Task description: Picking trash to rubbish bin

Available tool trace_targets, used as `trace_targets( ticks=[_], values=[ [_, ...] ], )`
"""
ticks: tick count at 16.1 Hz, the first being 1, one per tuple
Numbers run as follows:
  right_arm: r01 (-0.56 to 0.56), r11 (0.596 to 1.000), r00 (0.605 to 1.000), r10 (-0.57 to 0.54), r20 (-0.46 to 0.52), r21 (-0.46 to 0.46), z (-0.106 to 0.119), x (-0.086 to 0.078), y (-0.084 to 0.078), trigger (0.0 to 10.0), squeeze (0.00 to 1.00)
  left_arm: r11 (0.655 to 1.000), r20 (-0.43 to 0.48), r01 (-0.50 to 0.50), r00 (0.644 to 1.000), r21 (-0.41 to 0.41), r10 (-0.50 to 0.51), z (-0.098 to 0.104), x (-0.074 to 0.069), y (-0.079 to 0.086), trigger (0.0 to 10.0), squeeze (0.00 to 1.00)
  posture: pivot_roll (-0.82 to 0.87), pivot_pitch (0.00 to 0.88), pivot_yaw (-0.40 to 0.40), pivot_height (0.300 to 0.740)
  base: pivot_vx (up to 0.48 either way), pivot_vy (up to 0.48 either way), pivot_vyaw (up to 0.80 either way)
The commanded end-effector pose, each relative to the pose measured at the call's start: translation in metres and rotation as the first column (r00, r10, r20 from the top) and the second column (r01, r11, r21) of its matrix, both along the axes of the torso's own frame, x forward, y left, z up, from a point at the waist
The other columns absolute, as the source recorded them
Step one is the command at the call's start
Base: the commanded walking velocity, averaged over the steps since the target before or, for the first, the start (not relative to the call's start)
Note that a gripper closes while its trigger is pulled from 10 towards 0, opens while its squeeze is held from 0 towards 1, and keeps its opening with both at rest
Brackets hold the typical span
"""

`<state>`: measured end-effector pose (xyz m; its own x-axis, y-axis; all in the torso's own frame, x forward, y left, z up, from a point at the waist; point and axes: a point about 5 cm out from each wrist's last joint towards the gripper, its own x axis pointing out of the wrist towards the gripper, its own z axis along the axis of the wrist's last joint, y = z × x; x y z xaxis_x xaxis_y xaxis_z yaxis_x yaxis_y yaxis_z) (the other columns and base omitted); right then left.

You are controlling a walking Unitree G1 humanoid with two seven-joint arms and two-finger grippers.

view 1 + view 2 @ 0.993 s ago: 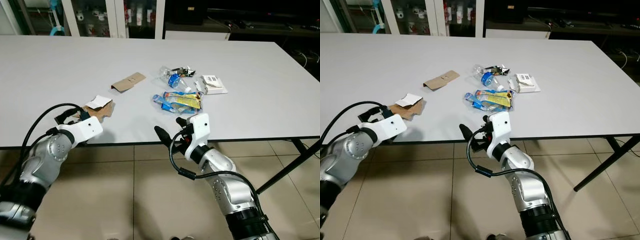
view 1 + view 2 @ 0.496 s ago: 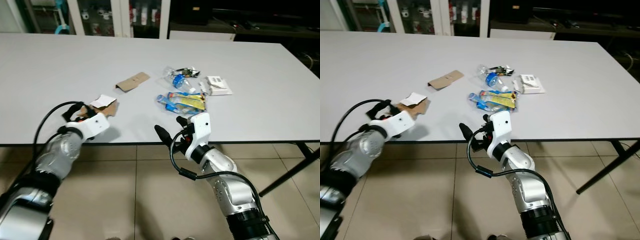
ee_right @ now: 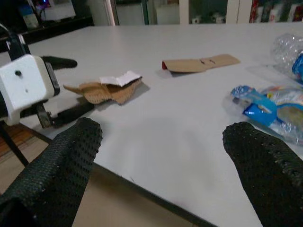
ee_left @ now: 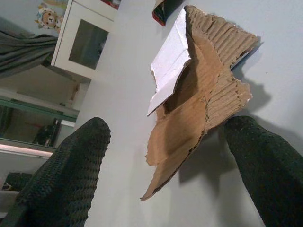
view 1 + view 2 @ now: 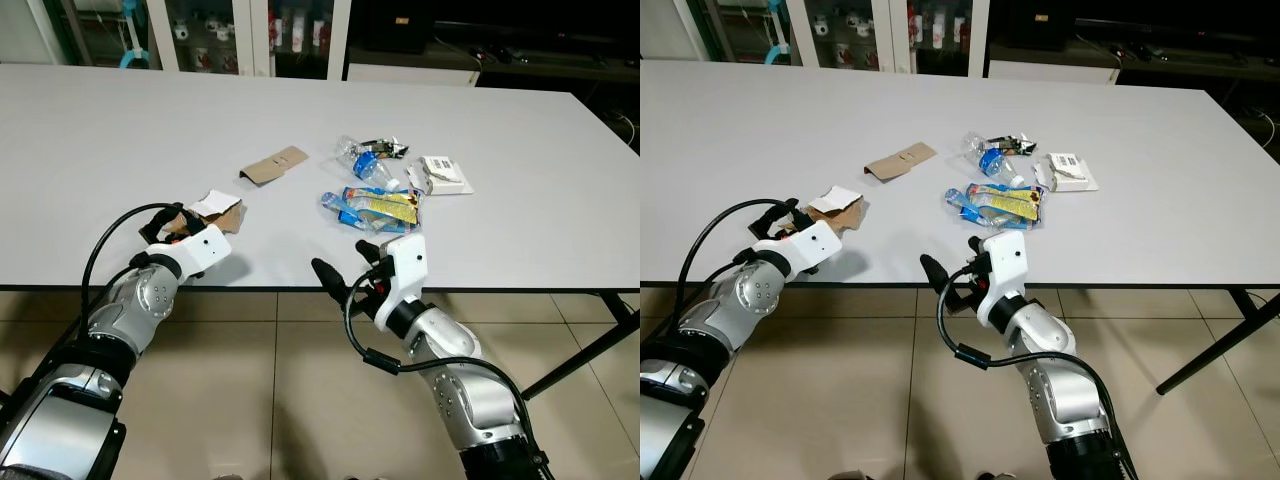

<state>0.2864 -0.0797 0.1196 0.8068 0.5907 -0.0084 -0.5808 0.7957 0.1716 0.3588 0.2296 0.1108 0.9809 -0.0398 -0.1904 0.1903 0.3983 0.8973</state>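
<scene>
Left gripper (image 5: 172, 222) at the near left edge of the table (image 5: 120, 130), fingers (image 4: 66, 175) spread wide either side of the torn cardboard (image 5: 218, 210); not yet touching it, nothing held. Cardboard is a crumpled corrugated scrap with a white facing, standing partly up off the tabletop.

Right gripper (image 5: 345, 275) hangs just off the near table edge, centre, fingers (image 3: 71, 156) apart and empty, aimed across the table.

Other trash, further right: folded brown card (image 5: 274, 165), snack wrapper (image 5: 375, 206), crushed bottle (image 5: 362, 158), small white box (image 5: 445, 174). Bin location: cannot tell.

Risks, as judged:
- scrap is bent, with raised edges; fingers closing above it may slide over and catch nothing
- fingers closing low may push it further in rather than pinch it
- torn, soft board could fold or tear in the grip and drop on the way
- white facing may peel off separately
</scene>
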Motion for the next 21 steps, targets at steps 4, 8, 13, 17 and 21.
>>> trace_targets(
  ticks=[4, 8, 13, 17, 21],
  values=[
    [-0.006, 1.000, 1.000, 0.006, -0.027, 0.003, 0.000, -0.014, -0.001, 10.0, 0.00, 0.996, -0.151, -0.064, 0.986, 0.056, 0.072, -0.034, -0.019, 0.017, 10.0, 0.00, -0.09, 0.160, -0.078, 0.740, 0.000, 0.000, 0.00],
    [-0.013, 1.000, 0.999, 0.013, -0.051, 0.011, 0.001, -0.027, 0.000, 10.0, 0.00, 0.993, -0.152, -0.092, 0.983, 0.079, 0.103, -0.031, -0.022, 0.032, 10.0, 0.00, -0.11, 0.216, -0.092, 0.740, 0.000, 0.000, 0.00],
    [-0.009, 1.000, 0.996, 0.011, -0.085, 0.017, 0.002, -0.043, 0.000, 10.0, 0.00, 0.993, -0.155, -0.084, 0.983, 0.080, 0.095, -0.032, -0.026, 0.035, 10.0, 0.00, -0.14, 0.273, -0.094, 0.740, 0.000, 0.000, 0.00],
    [-0.002, 1.000, 0.994, 0.004, -0.106, 0.021, 0.004, -0.053, -0.001, 10.0, 0.00, 0.997, -0.145, -0.057, 0.987, 0.053, 0.064, -0.034, -0.026, 0.028, 9.3, 0.00, -0.16, 0.307, -0.095, 0.740, 0.000, 0.000, 0.00],
    [0.012, 1.000, 0.990, -0.009, -0.138, 0.024, 0.004, -0.065, -0.003, 10.0, 0.00, 0.998, -0.146, -0.047, 0.988, 0.044, 0.053, -0.032, -0.022, 0.022, 0.0, 0.00, -0.18, 0.343, -0.100, 0.740, 0.000, 0.000, 0.00]
  ],
)
